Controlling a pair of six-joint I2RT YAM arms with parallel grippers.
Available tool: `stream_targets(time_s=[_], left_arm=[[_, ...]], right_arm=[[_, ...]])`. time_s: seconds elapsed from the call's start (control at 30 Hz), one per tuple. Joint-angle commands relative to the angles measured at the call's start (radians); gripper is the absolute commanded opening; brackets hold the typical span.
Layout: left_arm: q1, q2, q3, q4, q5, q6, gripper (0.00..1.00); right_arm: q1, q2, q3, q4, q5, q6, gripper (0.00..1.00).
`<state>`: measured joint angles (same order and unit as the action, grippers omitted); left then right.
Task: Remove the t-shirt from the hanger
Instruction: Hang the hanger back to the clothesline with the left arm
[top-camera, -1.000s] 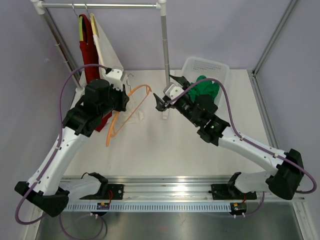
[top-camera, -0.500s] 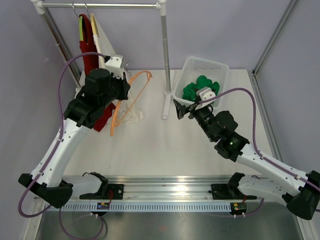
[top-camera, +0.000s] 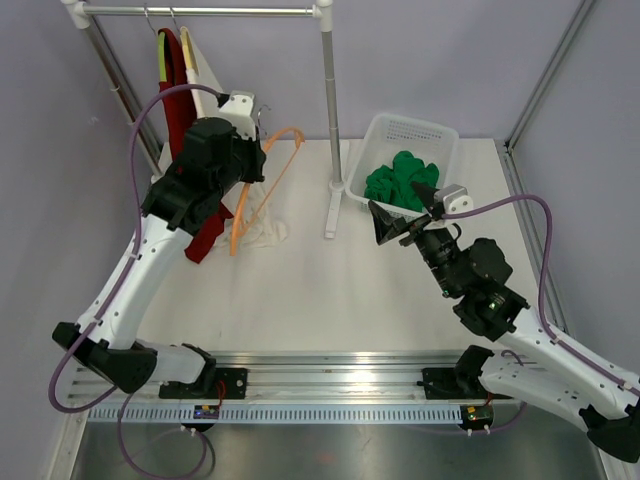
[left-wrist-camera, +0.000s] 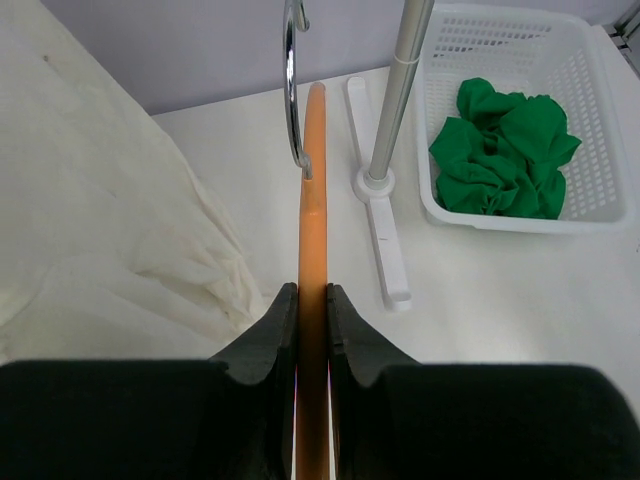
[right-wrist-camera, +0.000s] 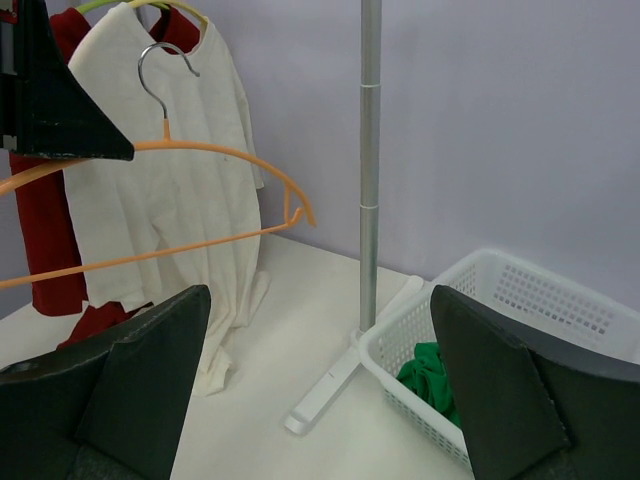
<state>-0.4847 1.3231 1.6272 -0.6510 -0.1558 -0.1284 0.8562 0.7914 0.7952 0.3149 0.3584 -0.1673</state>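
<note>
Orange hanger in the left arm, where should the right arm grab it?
Probably the lower bar of the orange hanger, near its free end, coming in from the basket side with one finger above the bar and one below. The left tool is shut on the upper arm beside the hook, and the bar is thin, nearly level and facing the open right tool.

Orange hanger (left-wrist-camera: 313, 200), cream t-shirt (right-wrist-camera: 170, 150), red garment (right-wrist-camera: 45, 225), green cloth (left-wrist-camera: 500, 150) in white basket (left-wrist-camera: 602, 185)

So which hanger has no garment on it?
The orange hanger, clamped in the left gripper and off the rail. The other two hang on the rail, carrying the red garment and the cream t-shirt.
</note>
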Motion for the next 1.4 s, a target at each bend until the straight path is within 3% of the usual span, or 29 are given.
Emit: stream_targets(time_s=[0.0,0.57,1.03,1.37], left_arm=[[-0.002,0.021,0.089,0.088,-0.048,0.007,0.00],[0.005,0.195,0.333,0.152,-0.050,0.044,0.00],[0.005,0.410,0.749,0.062,-0.053,0.056,0.00],[0.005,0.475,0.761,0.197,-0.051,0.069,0.00]], right_arm=[[-0.002,-0.024,-0.025,0.027,0.028,0.009,1.00],[-0.002,-0.024,-0.028,0.039,0.050,-0.011,1.00],[-0.002,-0.020,-0.031,0.039,0.027,-0.003,1.00],[-0.002,-0.034,-0.037,0.043,-0.002,0.000,0.99]])
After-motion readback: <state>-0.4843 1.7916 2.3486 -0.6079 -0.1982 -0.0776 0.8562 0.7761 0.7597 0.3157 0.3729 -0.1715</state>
